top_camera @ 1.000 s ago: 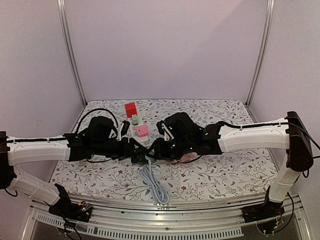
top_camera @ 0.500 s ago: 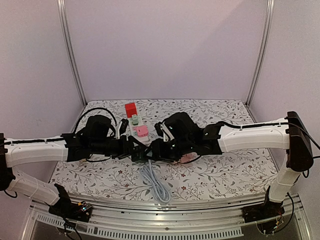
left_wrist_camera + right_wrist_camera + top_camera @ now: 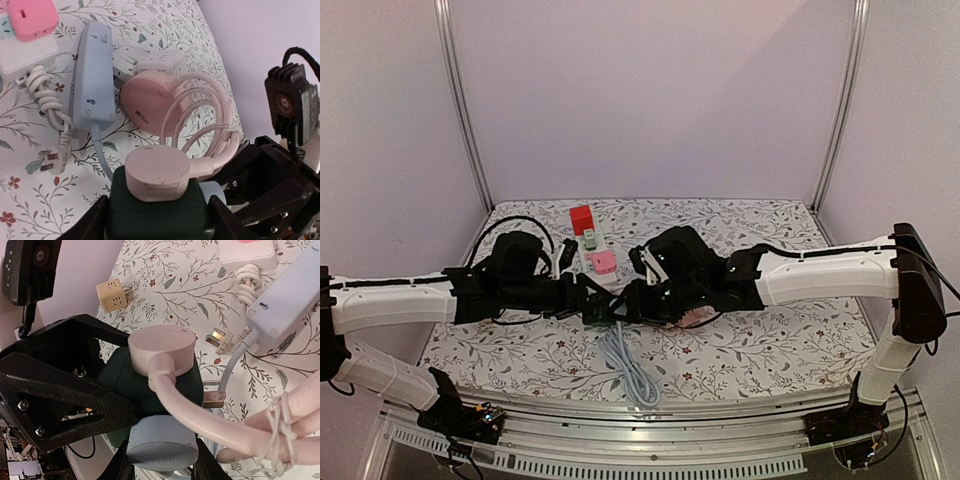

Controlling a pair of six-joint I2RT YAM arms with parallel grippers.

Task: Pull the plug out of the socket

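Observation:
A dark green socket cube (image 3: 155, 212) sits between my left gripper's (image 3: 156, 222) fingers (image 3: 92, 220), held a little above the table. A round pink plug (image 3: 157, 172) is seated in its top face, its pink cable (image 3: 200, 130) looping to a pink reel. A light blue plug (image 3: 160, 445) sits against another face of the cube (image 3: 150, 385). My right gripper (image 3: 161, 462) is shut on that blue plug. In the top view the two grippers meet at the cube (image 3: 600, 312) at table centre.
A light blue power strip (image 3: 92, 75) and a white strip with a pink adapter (image 3: 30, 17) lie behind. A beige cube adapter (image 3: 112, 295) is to one side. A red block (image 3: 582, 218) stands at the back. Bundled grey cable (image 3: 630, 370) lies near the front edge.
The left arm and the held cube have barely moved. Both grippers keep their hold, and the blue plug still sits against the cube.

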